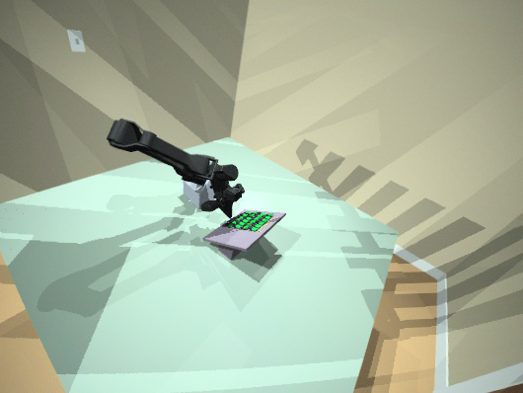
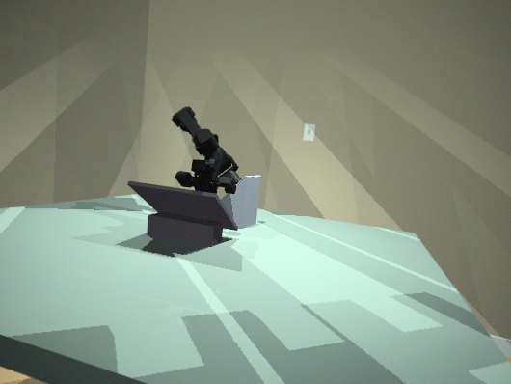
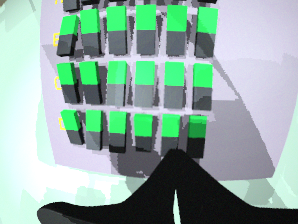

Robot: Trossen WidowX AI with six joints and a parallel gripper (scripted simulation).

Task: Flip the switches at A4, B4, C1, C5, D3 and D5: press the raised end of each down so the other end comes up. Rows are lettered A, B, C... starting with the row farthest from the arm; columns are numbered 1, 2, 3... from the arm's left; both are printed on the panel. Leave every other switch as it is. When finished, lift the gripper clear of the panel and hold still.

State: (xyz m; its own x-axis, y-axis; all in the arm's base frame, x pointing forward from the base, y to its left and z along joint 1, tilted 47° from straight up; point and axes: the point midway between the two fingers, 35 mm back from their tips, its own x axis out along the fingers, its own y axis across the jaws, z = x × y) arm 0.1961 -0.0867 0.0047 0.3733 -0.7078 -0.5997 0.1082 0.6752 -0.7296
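Observation:
A lilac sloped panel point(image 1: 232, 238) point(image 3: 246, 129) carries four rows of green and dark rocker switches point(image 1: 251, 220). In the exterior view I see only the panel's dark back point(image 2: 183, 205). My gripper point(image 1: 230, 212) point(image 3: 174, 155) is shut and empty. Its tip points down at the near edge of the panel, just below the fifth switch of row D point(image 3: 172, 128) in the wrist view. I cannot tell whether the tip touches the switch. In the exterior view the fingertips are hidden behind the panel.
The arm's grey base block point(image 1: 194, 194) point(image 2: 246, 200) stands just behind the panel on the pale green table point(image 1: 173, 306). The panel rests on a dark foot point(image 2: 180, 231). The table's right edge point(image 1: 380, 296) drops off to a wooden floor.

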